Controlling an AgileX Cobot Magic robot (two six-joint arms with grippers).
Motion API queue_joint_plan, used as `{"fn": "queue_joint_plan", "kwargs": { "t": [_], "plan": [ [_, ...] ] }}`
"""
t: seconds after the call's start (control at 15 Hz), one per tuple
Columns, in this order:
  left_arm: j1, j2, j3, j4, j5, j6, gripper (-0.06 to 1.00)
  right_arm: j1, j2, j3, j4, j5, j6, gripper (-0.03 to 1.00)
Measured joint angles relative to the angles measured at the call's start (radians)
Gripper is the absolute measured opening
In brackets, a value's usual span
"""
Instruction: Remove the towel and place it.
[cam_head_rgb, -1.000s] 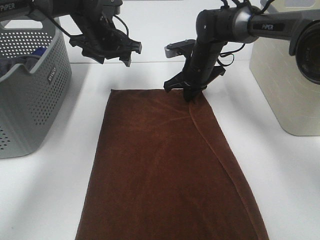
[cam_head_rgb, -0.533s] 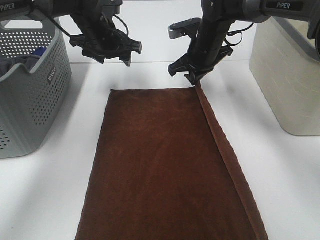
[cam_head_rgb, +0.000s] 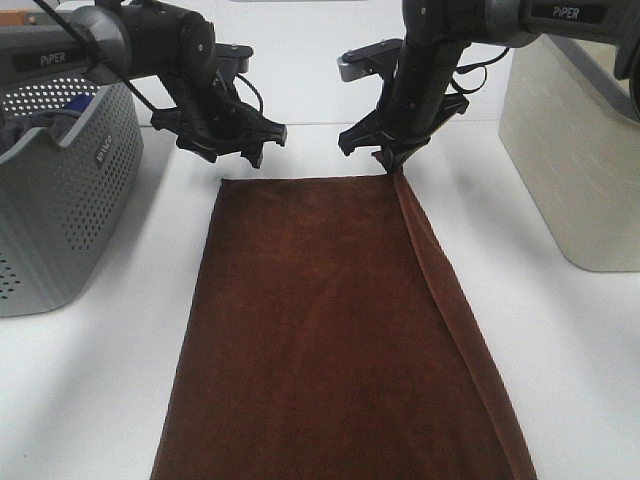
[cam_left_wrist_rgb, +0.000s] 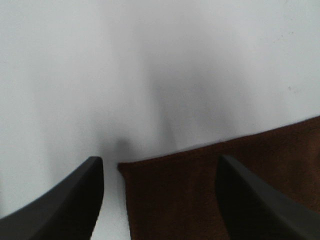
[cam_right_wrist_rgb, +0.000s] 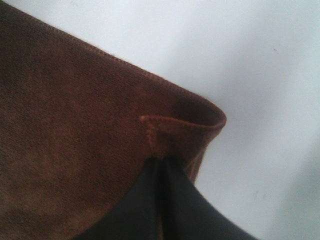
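We see the plush brown towel (cam_head_rgb: 330, 330) flat on the white table (cam_head_rgb: 90, 390); right gripper (cam_head_rgb: 390, 162) pinches its hemmed corner, left gripper (cam_head_rgb: 235, 152) hovers spread, empty.

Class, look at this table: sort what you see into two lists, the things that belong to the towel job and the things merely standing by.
Belongs to the job:
- towel, spread on the table
- right gripper, shut on the towel's far corner
- left gripper, open above the other far corner

Standing by:
- grey basket holding cloths
- beige bin
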Motion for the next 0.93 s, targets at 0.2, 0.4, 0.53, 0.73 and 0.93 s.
{"fn": "queue_joint_plan", "kwargs": {
  "t": [0.2,0.4,0.53,0.73,0.93],
  "plan": [
    [0.0,0.04,-0.001,0.001,-0.012,-0.033,0.62,0.0,0.0,0.0,0.0,0.0,0.0,0.0],
    [0.0,0.06,-0.002,0.009,-0.016,-0.061,0.6,0.0,0.0,0.0,0.0,0.0,0.0,0.0],
    [0.0,0.062,-0.003,0.012,-0.019,-0.063,0.42,0.0,0.0,0.0,0.0,0.0,0.001,0.0],
    [0.0,0.064,-0.004,0.024,-0.02,-0.06,0.03,0.0,0.0,0.0,-0.004,0.0,0.001,0.0],
    [0.0,0.063,-0.004,0.068,-0.022,-0.044,0.02,0.0,0.0,0.0,-0.097,-0.032,0.044,0.0]
  ]
}}
